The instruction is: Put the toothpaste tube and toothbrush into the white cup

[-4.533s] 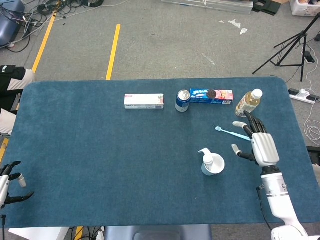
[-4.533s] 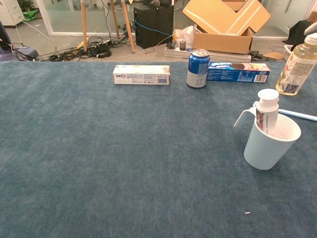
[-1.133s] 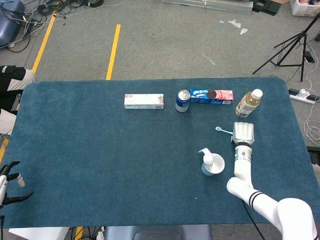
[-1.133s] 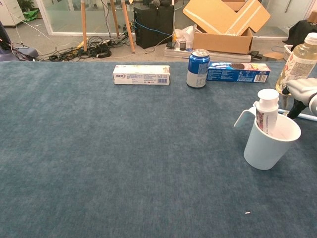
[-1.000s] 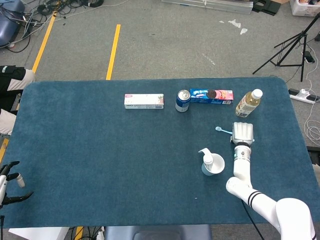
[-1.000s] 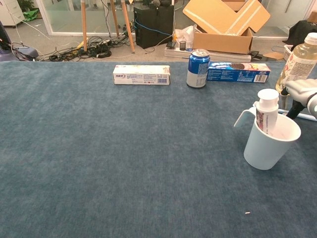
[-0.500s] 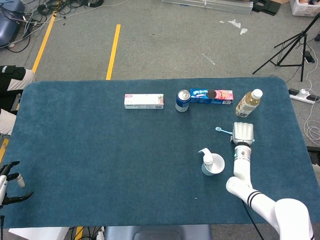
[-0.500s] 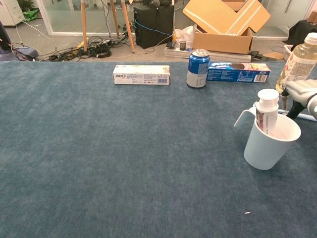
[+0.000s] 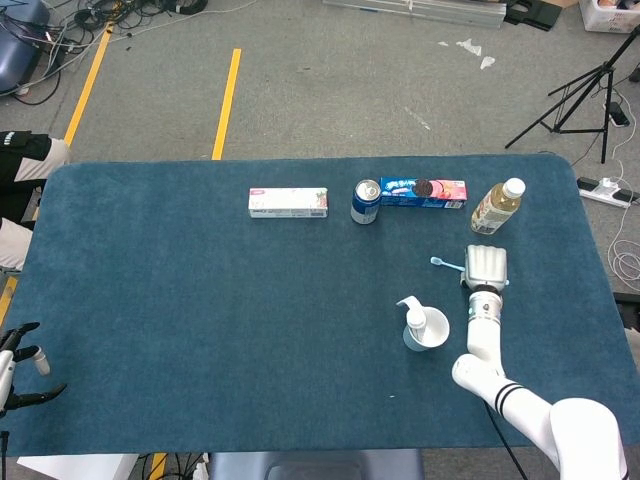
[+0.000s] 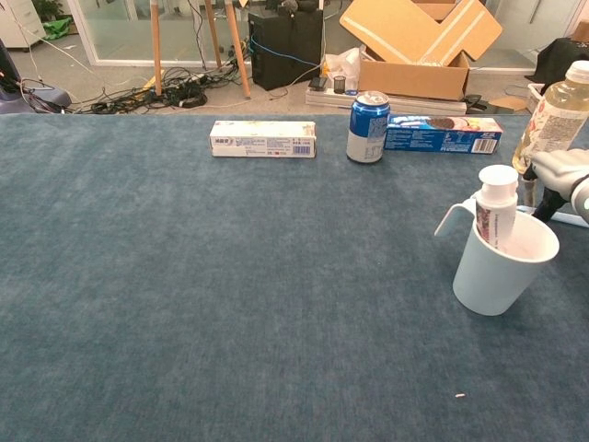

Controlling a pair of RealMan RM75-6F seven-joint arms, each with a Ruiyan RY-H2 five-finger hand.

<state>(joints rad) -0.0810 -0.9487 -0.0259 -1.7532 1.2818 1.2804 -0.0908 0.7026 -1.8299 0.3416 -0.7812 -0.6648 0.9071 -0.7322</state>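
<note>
The right hand (image 9: 485,266) sat palm-down directly over the handle of the toothbrush (image 9: 447,263), its fingers curled downward toward the far side, so that only the bristle end of the brush showed, poking out to the hand's left; whether those fingers had actually closed on the handle could not be told, since the head view showed only the back of the hand and the chest view only its edge at the frame border (image 10: 561,170); the brush's long axis ran crosswise under the palm, left to right, roughly square to the forearm; nearer the robot than the hand and slightly to its left stood the white cup (image 9: 427,331), close by, with the toothpaste tube (image 10: 497,206) already upright inside it, cap up, leaning against the rim on the handle side; just beyond the hand, to its far side, stood a bottle (image 9: 497,207); the left hand (image 9: 18,360) hung fingers apart and holding nothing at the table's opposite near corner, well apart from brush and cup, so the lift would fall, by my judgement, to the right hand.
</note>
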